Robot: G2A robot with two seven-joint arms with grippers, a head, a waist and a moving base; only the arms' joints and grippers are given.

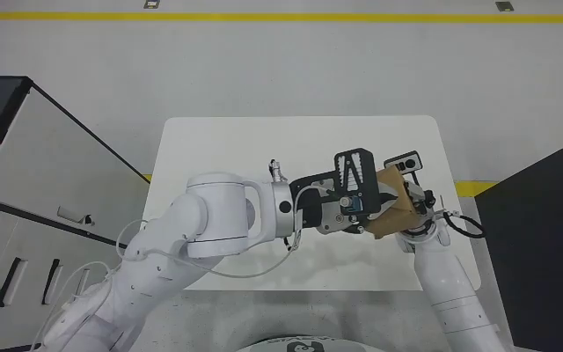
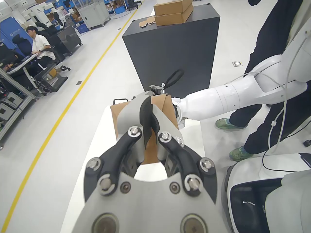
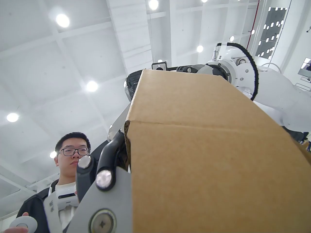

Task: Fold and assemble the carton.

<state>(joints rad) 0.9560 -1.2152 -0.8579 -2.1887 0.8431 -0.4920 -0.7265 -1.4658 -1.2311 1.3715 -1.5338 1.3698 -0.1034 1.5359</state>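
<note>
A brown cardboard carton [image 1: 393,209] is held above the right part of the white table [image 1: 220,145], between my two arms. My left gripper [image 2: 148,109] comes in from the left and is shut on an upright panel of the carton [image 2: 167,109], its dark pads pinching the cardboard edge. My right gripper [image 1: 407,214] comes up from the table's near right side under the carton. In the right wrist view a creased carton wall [image 3: 206,151] lies against one finger [image 3: 116,144] and hides the other.
A black cabinet [image 2: 175,49] stands beyond the table's right end, with stacked cardboard boxes [image 2: 173,10] on top. Another, light grey cabinet [image 1: 35,158] stands left of the table. The table's left and far parts are bare.
</note>
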